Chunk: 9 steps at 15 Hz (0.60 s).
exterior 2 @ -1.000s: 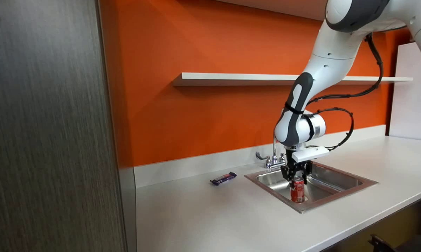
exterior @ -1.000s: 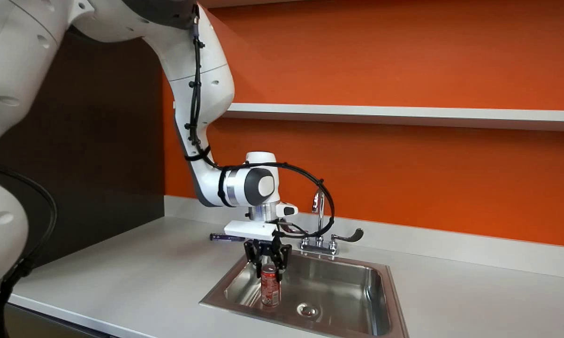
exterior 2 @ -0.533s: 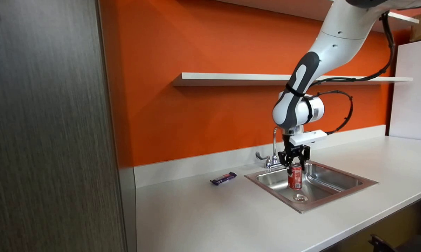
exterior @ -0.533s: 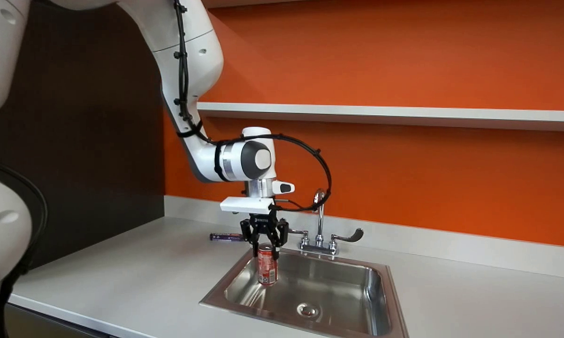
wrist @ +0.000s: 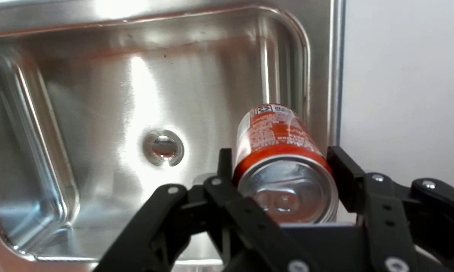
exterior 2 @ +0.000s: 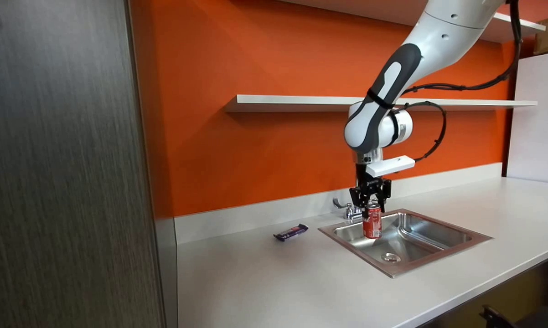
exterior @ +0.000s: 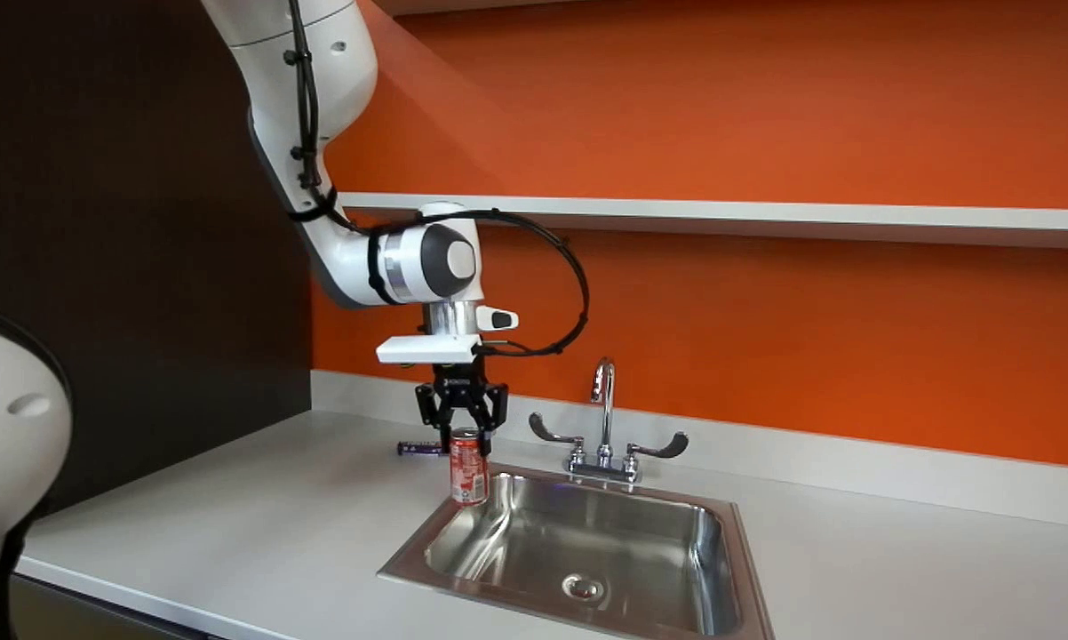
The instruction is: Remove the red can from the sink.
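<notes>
The red can (exterior: 469,476) is upright in my gripper (exterior: 466,446), a finger on each side of its top. It hangs above the sink (exterior: 641,533), off the basin floor. In an exterior view it overlaps the basin's left rim; in an exterior view the can (exterior 2: 372,223) shows in front of the basin (exterior 2: 415,249). In the wrist view the can's side (wrist: 280,128) and pale lid lie between the fingers of my gripper (wrist: 281,168), near the rim beside the countertop. Part of the lid is hidden by the gripper.
A chrome faucet (exterior: 605,409) with two handles stands behind the sink. A small purple wrapped bar (exterior 2: 291,232) lies on the light grey countertop (exterior 2: 255,282). A white shelf (exterior 2: 301,103) runs along the orange wall. A dark panel (exterior 2: 69,182) stands at the counter's end.
My gripper has risen with the can from low in the basin and moved toward the rim on the wrapped bar's side. The drain has come into view in an exterior view.
</notes>
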{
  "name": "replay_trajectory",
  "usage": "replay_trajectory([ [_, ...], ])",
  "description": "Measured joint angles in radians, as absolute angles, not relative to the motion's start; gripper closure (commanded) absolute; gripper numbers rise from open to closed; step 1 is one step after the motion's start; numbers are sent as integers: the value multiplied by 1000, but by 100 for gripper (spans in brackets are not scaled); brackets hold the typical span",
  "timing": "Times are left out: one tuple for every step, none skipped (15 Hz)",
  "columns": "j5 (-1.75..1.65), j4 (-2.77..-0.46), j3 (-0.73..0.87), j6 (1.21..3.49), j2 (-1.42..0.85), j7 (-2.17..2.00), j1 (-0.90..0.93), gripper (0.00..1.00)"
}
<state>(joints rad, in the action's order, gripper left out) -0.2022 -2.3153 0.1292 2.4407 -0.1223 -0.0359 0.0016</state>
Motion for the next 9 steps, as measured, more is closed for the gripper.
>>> replay_trajectory([
  [-204, -2322, 115, 2437, -115, -37, 10, 61],
  [-205, -2329, 100, 2436, -110, -38, 19, 61],
  [-205, -2335, 84, 2435, -107, -40, 29, 61],
  [-205, -2340, 68, 2435, -107, -42, 39, 61],
  [-206, -2344, 54, 2435, -107, -45, 50, 61],
  [-206, -2349, 38, 2435, -107, -50, 63, 61],
  [-206, -2353, 24, 2435, -107, -56, 74, 61],
  [-206, -2356, 11, 2435, -107, -62, 85, 61],
  [-206, -2359, -1, 2435, -108, -68, 96, 61],
])
